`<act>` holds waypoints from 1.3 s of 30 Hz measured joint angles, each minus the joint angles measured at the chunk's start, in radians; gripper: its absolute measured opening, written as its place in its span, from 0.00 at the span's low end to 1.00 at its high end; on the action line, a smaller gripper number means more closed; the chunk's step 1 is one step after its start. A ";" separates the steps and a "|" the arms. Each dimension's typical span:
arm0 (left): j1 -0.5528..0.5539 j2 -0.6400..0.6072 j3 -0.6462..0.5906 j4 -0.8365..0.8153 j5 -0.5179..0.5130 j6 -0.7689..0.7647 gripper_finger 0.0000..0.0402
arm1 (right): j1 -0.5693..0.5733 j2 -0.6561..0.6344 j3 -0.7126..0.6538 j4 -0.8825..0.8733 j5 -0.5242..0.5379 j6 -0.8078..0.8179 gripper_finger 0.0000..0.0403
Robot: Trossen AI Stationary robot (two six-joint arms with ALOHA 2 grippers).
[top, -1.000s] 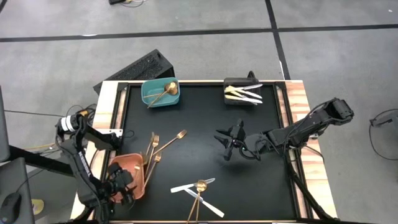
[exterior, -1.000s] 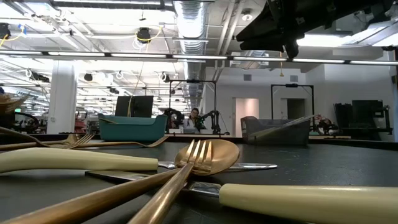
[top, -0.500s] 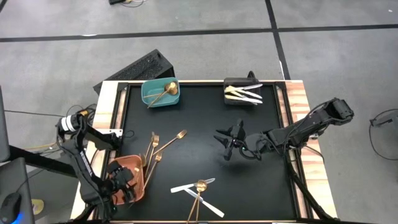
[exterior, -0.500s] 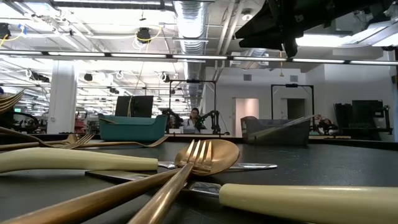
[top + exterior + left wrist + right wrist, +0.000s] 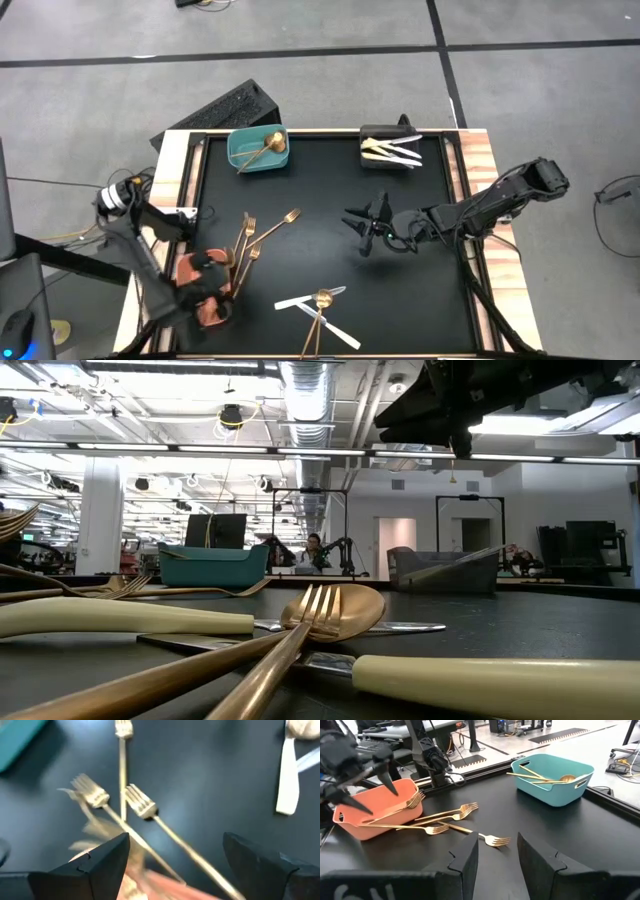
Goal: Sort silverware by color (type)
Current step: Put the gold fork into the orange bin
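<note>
Forks (image 5: 262, 234): you see gold.
Knives (image 5: 392, 150): white handles, pale blades.
Spoon bin (image 5: 244, 157): teal.
Fork bin (image 5: 351, 822): salmon.
Knife bin (image 5: 372, 131): black.
Table top (image 5: 320, 190): your black surface, wood-coloured edges.

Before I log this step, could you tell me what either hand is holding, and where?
Nothing: the left hand and right hand are both open and empty.

The left gripper (image 5: 208, 283) swings across the salmon bin (image 5: 190, 268), coming in from its outer near corner toward the table's middle, fingers spread wide, now over the bin's inner side beside the gold forks (image 5: 246, 240). The left arm's elbow slides nearer the table too.
</note>
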 joint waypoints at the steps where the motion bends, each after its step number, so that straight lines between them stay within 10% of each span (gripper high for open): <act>1: 0.044 0.000 -0.001 0.039 0.020 0.073 0.77 | 0.000 0.000 0.000 0.000 0.000 0.000 0.38; 15: 0.511 0.011 0.017 0.128 0.383 0.504 0.77 | 0.023 0.000 0.000 -0.065 0.000 0.018 0.38; 39: 0.551 0.011 -0.120 0.281 0.620 0.482 0.45 | 0.023 0.000 0.000 -0.117 0.001 0.045 0.38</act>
